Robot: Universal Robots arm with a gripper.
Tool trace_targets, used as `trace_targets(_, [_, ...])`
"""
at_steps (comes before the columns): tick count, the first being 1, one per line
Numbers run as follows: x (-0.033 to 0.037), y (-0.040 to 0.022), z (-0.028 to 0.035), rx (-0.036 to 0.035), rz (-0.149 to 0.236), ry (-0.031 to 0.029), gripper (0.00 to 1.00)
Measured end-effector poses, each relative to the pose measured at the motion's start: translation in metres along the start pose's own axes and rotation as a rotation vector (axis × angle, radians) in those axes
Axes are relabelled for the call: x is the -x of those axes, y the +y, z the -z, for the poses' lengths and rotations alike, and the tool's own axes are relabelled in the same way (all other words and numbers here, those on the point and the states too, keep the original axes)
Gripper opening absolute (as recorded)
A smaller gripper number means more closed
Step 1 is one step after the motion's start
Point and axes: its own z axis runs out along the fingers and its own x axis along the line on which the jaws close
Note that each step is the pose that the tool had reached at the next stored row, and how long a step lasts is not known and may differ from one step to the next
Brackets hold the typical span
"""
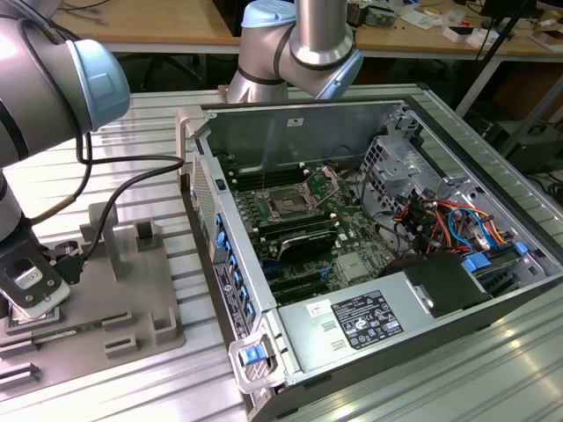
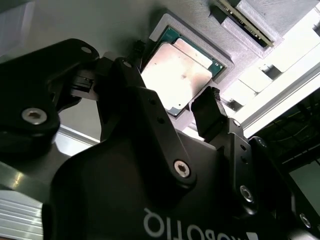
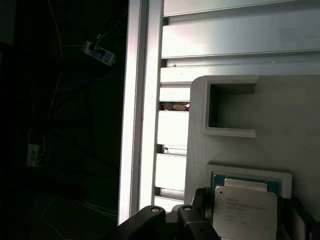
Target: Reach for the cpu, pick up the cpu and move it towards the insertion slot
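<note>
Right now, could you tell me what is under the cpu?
The cpu lies in a square recess of the grey tray, rim framing it. The recess floor is covered by the chip.

Ext view: bright, even overhead room light, soft shadows. Glare streak on alu table [image 1: 506,352] at 5 o'clock. pc case [image 1: 378,220] interior dimmer, shaded by its own walls. Second wrist view: harsh contrast, cpu [image 2: 177,75] top blown out w/ glare, gripper [image 2: 174,79] a backlit near-black mass. First wrist view: area past table edge underexposed, almost black; rails [image 3: 172,125] overexposed white.
</note>
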Motion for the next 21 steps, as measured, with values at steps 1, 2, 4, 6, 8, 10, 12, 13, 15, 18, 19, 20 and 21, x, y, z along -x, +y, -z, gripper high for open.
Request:
trace_targets(1, [0.0000, 0.0000, 0.0000, 0.0000, 0.000, 0.0000, 0.66])
trace_targets(2, [0.0000, 0.0000, 0.0000, 0.0000, 0.000, -0.0001, 0.66])
trace_targets(4, [0.0000, 0.0000, 0.0000, 0.0000, 0.000, 0.0000, 0.66])
trace_targets(6, [0.0000, 0.0000, 0.0000, 0.0000, 0.000, 0.0000, 0.66])
trace_targets(8, [0.0000, 0.0000, -0.0001, 0.0000, 0.000, 0.0000, 0.65])
trace_targets(10, [0.0000, 0.0000, -0.0001, 0.0000, 0.000, 0.0000, 0.58])
trace_targets(12, [0.0000, 0.0000, -0.0002, 0.0000, 0.000, -0.0001, 0.58])
trace_targets(13, [0.0000, 0.0000, -0.0001, 0.0000, 0.000, 0.0000, 0.58])
trace_targets(15, [0.0000, 0.0000, -0.0002, -0.0002, 0.000, 0.0000, 0.56])
trace_targets(18, [0.0000, 0.0000, -0.0002, -0.0004, 0.000, 0.0000, 0.55])
trace_targets(19, [0.0001, 0.0000, -0.0001, -0.0004, 0.000, 0.0000, 0.55])
trace_targets(20, [0.0001, 0.0000, -0.0001, -0.0004, 0.000, 0.0000, 0.55])
trace_targets(21, [0.0000, 0.0000, -0.0001, -0.0004, 0.000, 0.0000, 0.55])
